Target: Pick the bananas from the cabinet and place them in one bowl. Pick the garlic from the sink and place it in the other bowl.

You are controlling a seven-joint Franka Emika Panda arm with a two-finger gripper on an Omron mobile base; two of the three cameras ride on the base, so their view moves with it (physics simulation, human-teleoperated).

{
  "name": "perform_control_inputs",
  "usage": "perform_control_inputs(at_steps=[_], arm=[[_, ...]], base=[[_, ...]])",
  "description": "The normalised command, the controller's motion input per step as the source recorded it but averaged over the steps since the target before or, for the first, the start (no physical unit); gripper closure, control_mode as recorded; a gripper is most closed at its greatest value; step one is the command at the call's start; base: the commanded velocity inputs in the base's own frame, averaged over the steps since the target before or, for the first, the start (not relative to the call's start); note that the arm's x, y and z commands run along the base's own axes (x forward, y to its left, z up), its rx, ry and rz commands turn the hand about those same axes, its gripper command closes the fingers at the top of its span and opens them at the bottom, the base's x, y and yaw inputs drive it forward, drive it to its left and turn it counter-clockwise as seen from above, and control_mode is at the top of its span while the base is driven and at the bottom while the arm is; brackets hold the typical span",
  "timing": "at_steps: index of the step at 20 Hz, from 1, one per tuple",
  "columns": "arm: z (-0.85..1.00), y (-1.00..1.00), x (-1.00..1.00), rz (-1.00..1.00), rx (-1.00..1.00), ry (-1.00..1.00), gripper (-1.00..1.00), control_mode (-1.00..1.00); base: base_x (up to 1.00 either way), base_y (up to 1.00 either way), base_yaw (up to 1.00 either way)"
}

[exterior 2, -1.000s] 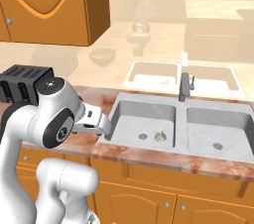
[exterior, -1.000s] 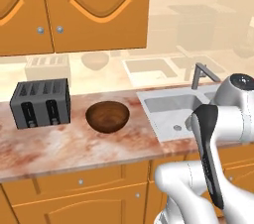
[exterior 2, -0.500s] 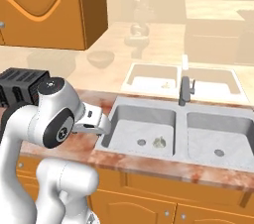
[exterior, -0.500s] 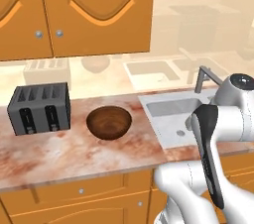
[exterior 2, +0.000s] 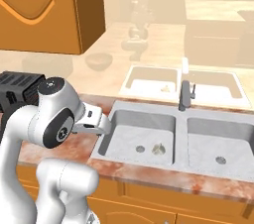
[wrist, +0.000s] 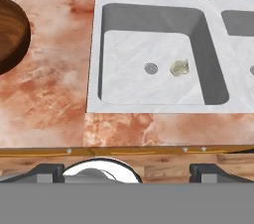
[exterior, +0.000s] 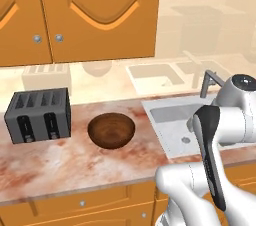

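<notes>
The gripper (wrist: 127, 171) is held open and empty above the counter edge, well short of the sink (wrist: 96, 44). The garlic (wrist: 179, 67) is seen lying in the left basin beside the drain; the wooden bowl (exterior: 111, 130) is empty and the cabinet (exterior: 100, 15) is shut, so neither placement appears to have been made.

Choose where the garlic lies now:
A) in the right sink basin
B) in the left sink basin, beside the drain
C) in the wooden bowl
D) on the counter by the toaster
B: the garlic rests on the floor of the sink's left basin, just right of its round drain.
</notes>
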Motion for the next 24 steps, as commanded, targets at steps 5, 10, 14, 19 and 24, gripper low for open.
perform_control_inputs(at_steps=[5,10,14,19,24], arm=[[0.00,0.00,0.00,0.00,0.00,0.00,-1.00,1.00],[0.00,0.00,0.00,0.00,0.00,0.00,-1.00,1.00],[0.00,0.00,0.02,0.00,0.00,0.00,-1.00,-1.00],[0.00,0.03,0.00,0.00,0.00,0.00,-1.00,-1.00],[0.00,0.00,0.09,0.00,0.00,0.00,-1.00,-1.00]], base=[[0.38,0.00,0.00],[0.37,0.00,0.00],[0.11,0.01,0.00],[0.00,0.00,0.00],[0.00,0.00,0.00]])
